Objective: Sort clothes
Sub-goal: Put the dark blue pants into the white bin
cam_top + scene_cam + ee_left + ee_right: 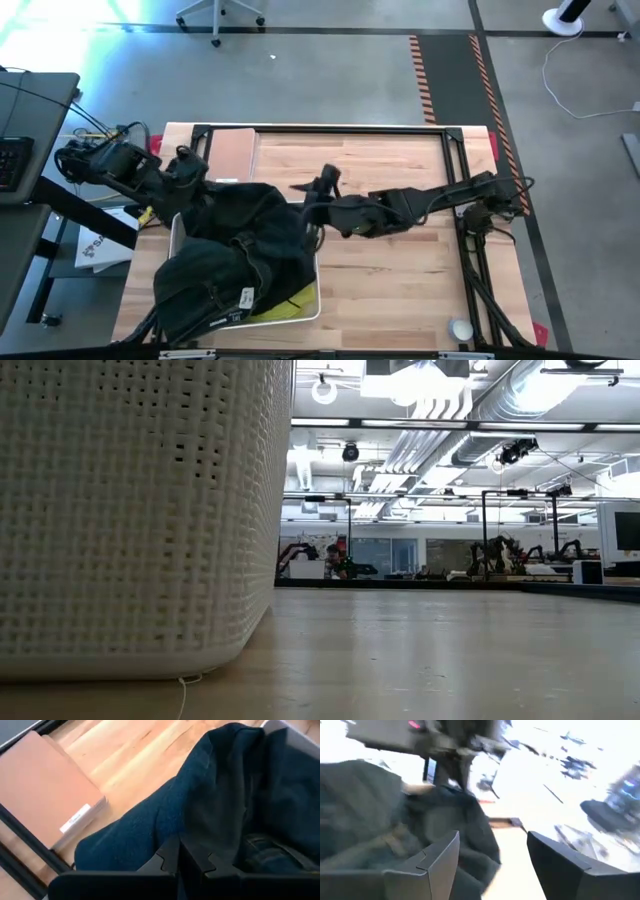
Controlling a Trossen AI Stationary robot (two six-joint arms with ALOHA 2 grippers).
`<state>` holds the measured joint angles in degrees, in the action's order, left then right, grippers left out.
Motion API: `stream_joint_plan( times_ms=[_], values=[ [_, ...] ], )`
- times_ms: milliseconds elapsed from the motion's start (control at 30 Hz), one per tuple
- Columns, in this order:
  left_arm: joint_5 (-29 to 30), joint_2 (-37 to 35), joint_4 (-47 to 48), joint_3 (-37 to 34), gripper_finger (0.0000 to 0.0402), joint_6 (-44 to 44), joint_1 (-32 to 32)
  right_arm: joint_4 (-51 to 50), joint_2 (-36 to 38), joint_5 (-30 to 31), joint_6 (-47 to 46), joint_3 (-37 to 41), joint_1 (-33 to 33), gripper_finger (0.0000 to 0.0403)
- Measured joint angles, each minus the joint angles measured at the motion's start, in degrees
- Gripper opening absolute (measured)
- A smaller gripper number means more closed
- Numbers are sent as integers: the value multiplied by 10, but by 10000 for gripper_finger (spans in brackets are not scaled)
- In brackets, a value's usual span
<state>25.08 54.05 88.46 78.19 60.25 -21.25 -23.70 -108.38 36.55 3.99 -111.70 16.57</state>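
Jeans [235,245] heaped over white basket [312,300], partly hiding it. Left gripper [181,857] pressed together on the denim. Right gripper [492,857] spread beside the heap. Tan board [232,152] near.

The counter [400,270] is pale planked wood, smooth with a soft sheen. The basket [130,510] is white plastic moulded in a rough woven weave. The jeans [210,805] are dark denim cloth, matt and finely grained. At the counter's 11 o'clock lies a flat board [40,790], tan, matt, smooth. The left pincer [181,862] is matt black plastic.
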Motion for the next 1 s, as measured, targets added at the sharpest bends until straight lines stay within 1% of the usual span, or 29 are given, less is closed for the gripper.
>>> stream_joint_plan(
  times_ms=[67,100,167,300,400,500,633,867,933,1000],
  values=[
    [4,8,7,-14,1,0,4,-28,-2,4,-14,0,-5,231],
    [9,14,18,-24,1,1,8,-38,-4,-2,-18,2,-8,231],
    [4,20,6,-50,1,-14,16,-47,-7,-19,-27,2,-13,231],
    [-65,41,-81,-87,1,-88,17,-52,-14,-42,-29,1,-16,231],
    [-117,58,-172,-94,1,-141,2,-56,-18,-47,-26,1,-16,231],
    [-143,78,-226,-98,1,-187,-18,-52,-16,-49,-26,1,-16,231],
    [-150,99,-258,-100,0,-232,-42,-62,-16,-51,-25,1,-16,231],
    [-164,133,-283,-157,0,-237,-64,-81,-16,-50,-26,1,-16,231],
    [-159,135,-296,-172,0,-245,-64,-83,-16,-50,-26,1,-16,231],
    [-137,135,-295,-177,0,-259,-64,-86,-16,-50,-26,1,-16,231]
  ],
)
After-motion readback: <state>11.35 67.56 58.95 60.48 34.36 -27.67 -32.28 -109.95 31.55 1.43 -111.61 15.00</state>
